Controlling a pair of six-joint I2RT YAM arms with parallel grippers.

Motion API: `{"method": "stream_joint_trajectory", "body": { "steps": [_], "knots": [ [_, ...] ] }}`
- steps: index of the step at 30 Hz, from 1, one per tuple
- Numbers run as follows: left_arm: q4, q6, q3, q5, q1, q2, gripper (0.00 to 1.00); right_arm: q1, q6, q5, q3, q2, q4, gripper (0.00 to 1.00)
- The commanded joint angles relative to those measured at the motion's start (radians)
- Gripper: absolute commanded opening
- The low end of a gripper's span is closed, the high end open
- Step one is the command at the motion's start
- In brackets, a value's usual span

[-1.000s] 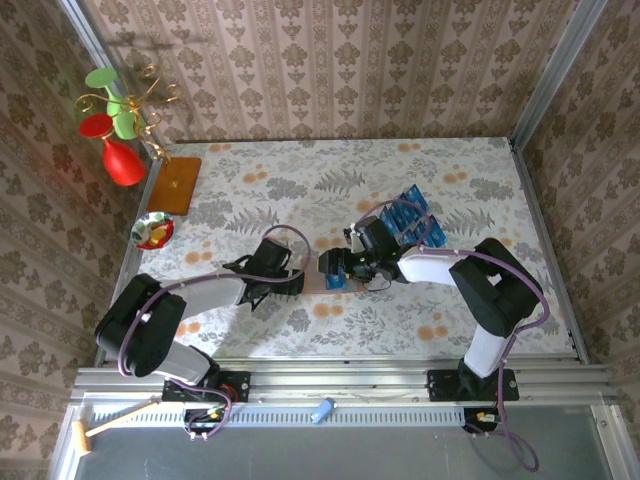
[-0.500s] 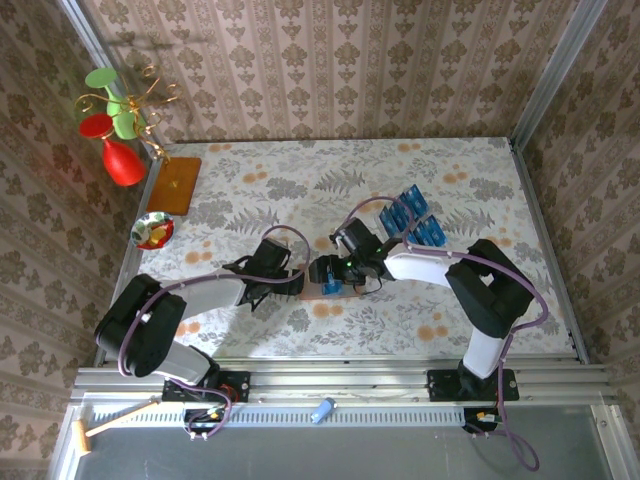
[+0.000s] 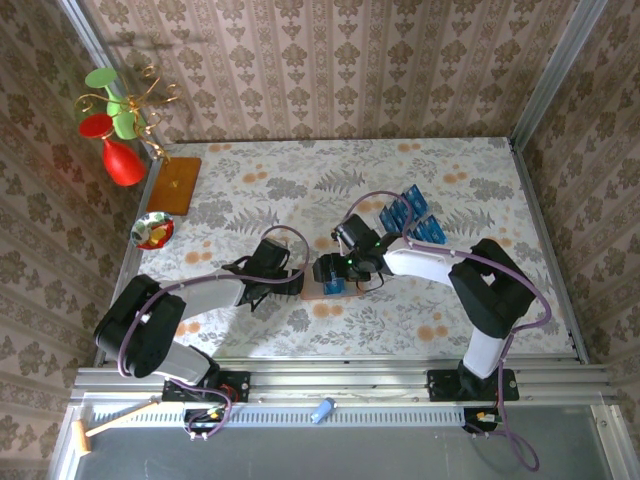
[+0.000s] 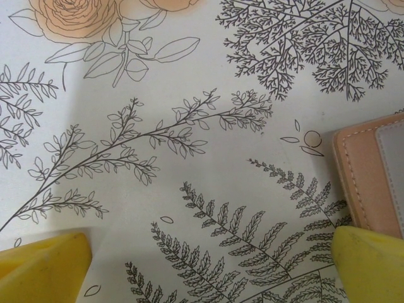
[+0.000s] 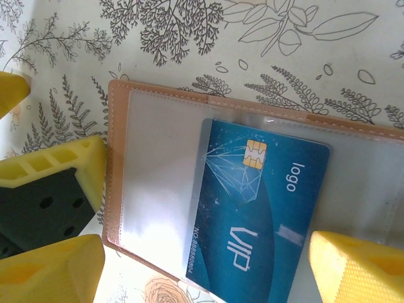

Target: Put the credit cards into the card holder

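- Right tool [image 5: 207, 268]: jaws wide, gripping nothing. Hangs low over the open card holder [image 5: 117, 126], fingers astride one blue card [image 5: 259, 208]. One finger stands clear of the card's long edge; the other is at or near the opposite edge, contact not clear.
- Left tool [image 4: 205, 265]: jaws fully apart, empty. Low over bare tabletop [image 3: 450, 170], one finger just beside the holder's stitched edge.
- Card holder: lies open, inside up, clear pocket showing, approx mid-tabletop and a little toward the near edge. Contents: 1 card, VIP print and chip up. Can't tell if it lies on the pocket or partly under the film.
- Loose cards [image 3: 410, 220]: blue, fanned in a pile right of centre, well apart from the holder, toward the right edge.
- Handling, est.: cards light, thin, stiff, slick. A card lying flat offers little to grip, so take it across its long edges, or by a raised edge in the fan.
- Holder est. soft and light, apt to slide or fold when a card is pushed in, so brace its rim w/ the left tool.
- Bowl [image 3: 152, 230]: at left edge, red/white contents, unidentified.
- Wooden board [image 3: 177, 185]: far-left corner.
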State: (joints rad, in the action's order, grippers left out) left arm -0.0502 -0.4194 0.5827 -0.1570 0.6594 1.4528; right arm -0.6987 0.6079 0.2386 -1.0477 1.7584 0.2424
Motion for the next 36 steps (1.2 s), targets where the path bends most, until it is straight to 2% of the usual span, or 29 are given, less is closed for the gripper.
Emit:
{"method": "stream_joint_trajectory", "body": {
  "steps": [1, 5, 7, 12, 15, 19, 36],
  "knots": [
    [-0.023, -0.011, -0.030, 0.003, -0.012, -0.005, 1.00, 0.006, -0.034, -0.049, -0.034, -0.058, 0.061, 0.85],
    [-0.024, -0.011, -0.029, -0.001, -0.014, -0.004, 1.00, 0.027, -0.043, -0.079, -0.032, -0.069, 0.096, 0.79],
    [-0.025, -0.010, -0.029, -0.003, -0.015, 0.000, 1.00, 0.033, -0.053, -0.104, -0.038, -0.061, 0.128, 0.72],
    [-0.026, -0.008, -0.028, -0.004, -0.015, 0.008, 1.00, 0.031, -0.085, -0.172, -0.061, -0.022, 0.200, 0.30],
    [-0.023, -0.007, -0.024, -0.003, -0.016, 0.012, 1.00, 0.030, -0.092, -0.199, -0.064, 0.001, 0.219, 0.15],
    [-0.022, -0.005, -0.021, 0.000, -0.016, 0.020, 1.00, 0.025, -0.097, -0.212, -0.069, 0.032, 0.224, 0.10],
    [-0.005, -0.004, -0.018, 0.013, -0.015, 0.041, 1.00, -0.010, -0.093, -0.185, -0.107, 0.102, 0.211, 0.08]
  ]
}}
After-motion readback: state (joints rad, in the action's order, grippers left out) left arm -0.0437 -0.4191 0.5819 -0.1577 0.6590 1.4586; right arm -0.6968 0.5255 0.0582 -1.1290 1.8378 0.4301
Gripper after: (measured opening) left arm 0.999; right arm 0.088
